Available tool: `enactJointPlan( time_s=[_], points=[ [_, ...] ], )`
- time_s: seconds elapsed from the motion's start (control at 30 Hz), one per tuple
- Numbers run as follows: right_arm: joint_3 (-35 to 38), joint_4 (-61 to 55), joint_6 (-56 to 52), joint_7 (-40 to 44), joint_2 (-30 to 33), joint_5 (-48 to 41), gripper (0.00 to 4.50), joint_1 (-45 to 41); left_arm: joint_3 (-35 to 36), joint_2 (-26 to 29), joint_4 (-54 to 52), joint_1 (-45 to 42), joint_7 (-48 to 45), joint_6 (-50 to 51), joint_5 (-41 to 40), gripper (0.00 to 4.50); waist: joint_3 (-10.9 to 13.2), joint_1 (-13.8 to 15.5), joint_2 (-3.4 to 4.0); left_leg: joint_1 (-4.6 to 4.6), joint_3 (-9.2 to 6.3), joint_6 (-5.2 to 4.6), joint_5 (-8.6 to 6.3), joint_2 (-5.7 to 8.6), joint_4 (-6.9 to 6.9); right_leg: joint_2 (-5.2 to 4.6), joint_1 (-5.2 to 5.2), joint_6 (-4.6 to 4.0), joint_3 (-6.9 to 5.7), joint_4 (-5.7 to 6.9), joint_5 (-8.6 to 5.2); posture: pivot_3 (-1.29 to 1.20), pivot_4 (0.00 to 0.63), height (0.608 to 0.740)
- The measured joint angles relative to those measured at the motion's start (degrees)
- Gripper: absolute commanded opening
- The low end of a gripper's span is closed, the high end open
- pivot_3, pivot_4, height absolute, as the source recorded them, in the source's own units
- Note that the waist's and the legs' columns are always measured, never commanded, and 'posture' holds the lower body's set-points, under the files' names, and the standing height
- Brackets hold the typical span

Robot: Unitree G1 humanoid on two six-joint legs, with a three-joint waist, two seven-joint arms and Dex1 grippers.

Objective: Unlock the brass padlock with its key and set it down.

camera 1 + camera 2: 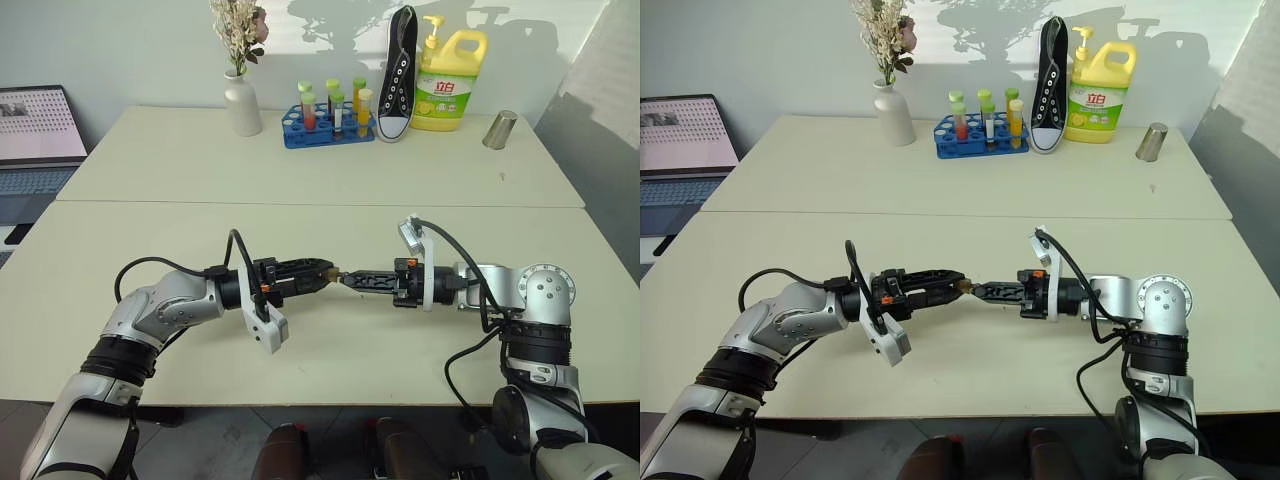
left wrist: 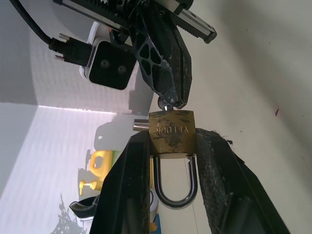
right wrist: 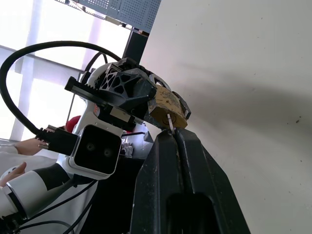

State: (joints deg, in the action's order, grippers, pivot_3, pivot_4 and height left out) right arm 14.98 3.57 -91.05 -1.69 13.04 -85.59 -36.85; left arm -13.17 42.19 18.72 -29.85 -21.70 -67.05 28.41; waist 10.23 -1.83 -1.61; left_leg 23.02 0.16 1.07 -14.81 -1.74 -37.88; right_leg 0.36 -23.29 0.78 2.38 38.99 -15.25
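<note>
The left gripper (image 2: 170, 195) is clamped on the brass padlock (image 2: 171, 136), one black finger pressed against each side of the brass body, holding it in the air above the near desk (image 1: 330, 350). The silvery shackle (image 2: 175, 187) sits in the gap between the two fingers, pointing back toward the wrist, and looks seated in the body. The right gripper (image 3: 171, 131) faces the left one tip to tip, its fingers pressed together on the key (image 3: 170, 122), whose thin blade enters the padlock's bottom face. In the head views both grippers meet roughly level over the middle of the near desk, the padlock between their tips. Well beyond, on the far desk (image 1: 150, 160), stand a white vase of dried flowers (image 1: 241, 100), a blue rack of test tubes (image 1: 328, 115), an upright black sneaker (image 1: 398, 75), a yellow detergent bottle (image 1: 450, 85) and a metal cup (image 1: 500, 130). A laptop (image 1: 35, 140) sits off to the left.
</note>
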Motion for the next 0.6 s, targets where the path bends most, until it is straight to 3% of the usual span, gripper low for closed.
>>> enactJointPlan(
  time_s=[0.27,0.3,0.33,0.4,0.6],
  points=[
    [-3.76,-3.30,3.11,-0.71,2.49,-1.60,0.00,0.97,-0.08,0.01,0.00,0.14,0.23,-0.19,0.00,0.96,0.00,0.00,0.00,0.02,-0.01,0.00,0.00,-0.01,0.00,0.00,0.00,0.01,0.00,-0.01,0.00,0.00,0.150,0.740],
    [-4.50,-4.14,3.97,-0.11,2.97,-1.30,0.35,1.37,-0.09,0.00,0.01,0.14,0.27,-0.22,0.00,0.96,0.00,0.00,0.00,0.02,-0.01,0.00,0.00,-0.01,0.00,0.00,0.00,0.01,-0.01,-0.01,0.00,0.00,0.150,0.740],
    [-4.60,-4.24,4.09,0.00,3.03,-1.22,0.35,1.43,-0.09,0.00,0.01,0.14,0.27,-0.22,0.00,0.96,0.00,0.00,0.00,0.02,0.00,0.00,0.00,-0.01,0.00,0.00,-0.01,0.01,0.00,-0.01,0.00,0.00,0.150,0.740],
    [-5.57,-6.57,5.18,1.38,3.87,-0.55,0.80,2.37,-0.35,0.00,0.01,0.20,0.21,-0.42,0.02,0.96,0.00,0.04,0.00,0.02,-0.02,0.00,0.00,0.00,0.01,0.00,-0.01,0.01,-0.01,-0.02,-0.01,0.00,0.150,0.740],
    [-18.72,-24.08,13.81,20.38,17.86,15.38,2.90,6.83,-1.20,-0.01,0.17,0.61,-0.23,0.08,0.05,0.96,0.01,0.04,0.01,0.06,-0.05,-0.01,-0.01,0.01,0.01,-0.01,-0.04,0.26,-0.05,-0.08,-0.15,0.00,0.150,0.740]
  ],
)
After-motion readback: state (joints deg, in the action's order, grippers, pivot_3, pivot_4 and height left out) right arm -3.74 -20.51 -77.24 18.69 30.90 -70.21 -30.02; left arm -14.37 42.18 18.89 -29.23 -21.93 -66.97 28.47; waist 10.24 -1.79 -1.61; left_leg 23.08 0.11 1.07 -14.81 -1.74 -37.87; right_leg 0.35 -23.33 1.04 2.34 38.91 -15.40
